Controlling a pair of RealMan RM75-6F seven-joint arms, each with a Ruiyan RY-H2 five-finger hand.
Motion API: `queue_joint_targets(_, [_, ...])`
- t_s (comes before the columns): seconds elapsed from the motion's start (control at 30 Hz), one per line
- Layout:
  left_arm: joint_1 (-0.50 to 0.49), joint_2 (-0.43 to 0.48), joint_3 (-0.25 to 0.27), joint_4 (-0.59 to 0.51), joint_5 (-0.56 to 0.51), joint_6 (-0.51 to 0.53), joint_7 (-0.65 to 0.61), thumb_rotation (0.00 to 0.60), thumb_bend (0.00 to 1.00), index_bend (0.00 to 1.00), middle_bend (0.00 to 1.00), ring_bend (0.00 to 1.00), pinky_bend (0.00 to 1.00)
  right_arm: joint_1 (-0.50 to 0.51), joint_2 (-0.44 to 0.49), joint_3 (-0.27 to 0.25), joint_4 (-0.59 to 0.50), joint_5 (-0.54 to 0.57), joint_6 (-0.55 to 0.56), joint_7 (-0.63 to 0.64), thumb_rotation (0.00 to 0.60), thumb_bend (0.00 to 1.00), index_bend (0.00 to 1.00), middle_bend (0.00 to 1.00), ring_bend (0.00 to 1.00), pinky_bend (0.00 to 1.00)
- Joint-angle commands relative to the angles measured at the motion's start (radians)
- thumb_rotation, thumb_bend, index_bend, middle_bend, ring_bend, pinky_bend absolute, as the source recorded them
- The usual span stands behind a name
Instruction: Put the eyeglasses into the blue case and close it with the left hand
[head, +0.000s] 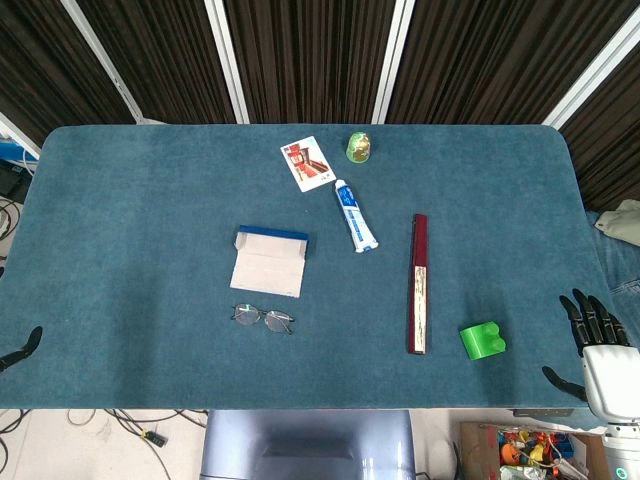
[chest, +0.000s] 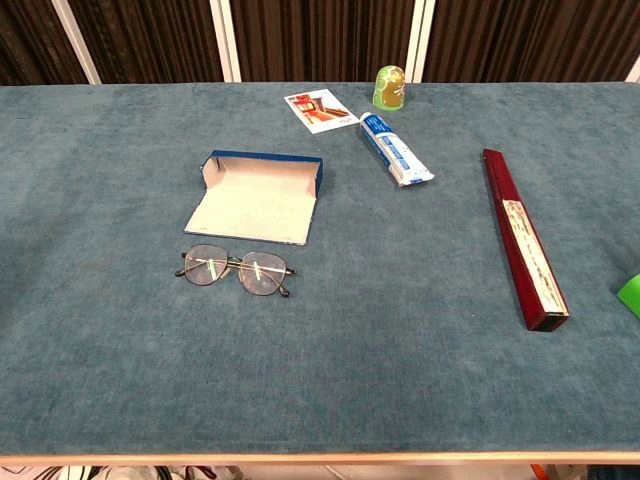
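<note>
The eyeglasses lie folded shut on the teal table, lenses facing up, just in front of the blue case. The case lies open, its pale lining up and its blue wall at the far side. Only a dark tip of my left hand shows at the table's left front edge, far from the glasses. My right hand hovers at the front right corner with its fingers apart and nothing in it. The chest view shows neither hand.
A printed card, a small green jar and a white-blue tube lie behind the case to the right. A long dark red box and a green block sit on the right side.
</note>
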Motion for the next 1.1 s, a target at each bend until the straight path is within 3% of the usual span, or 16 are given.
queue_joint_targets(0.03, [0.001, -0.003, 0.004, -0.001, 0.003, 0.002, 0.016, 0.6, 0.27, 0.03, 0.0, 0.0, 0.0, 0.0, 0.004, -0.001, -0.004, 0.007, -0.007, 0.003, 0.6, 0.06, 0.0, 0.0, 0.0, 0.17])
queue_joint_targets(0.83, [-0.001, 0.0, 0.015, -0.002, 0.015, -0.006, 0.031, 0.6, 0.27, 0.03, 0.0, 0.0, 0.0, 0.001, 0.024, -0.01, -0.03, 0.014, -0.031, 0.014, 0.6, 0.06, 0.0, 0.0, 0.0, 0.17])
queue_joint_targets(1.1, [-0.06, 0.028, 0.033, -0.045, 0.125, -0.055, 0.077, 0.6, 0.27, 0.07, 0.0, 0.0, 0.0, 0.003, 0.03, -0.013, -0.038, 0.017, -0.042, 0.029, 0.6, 0.06, 0.0, 0.0, 0.0, 0.17])
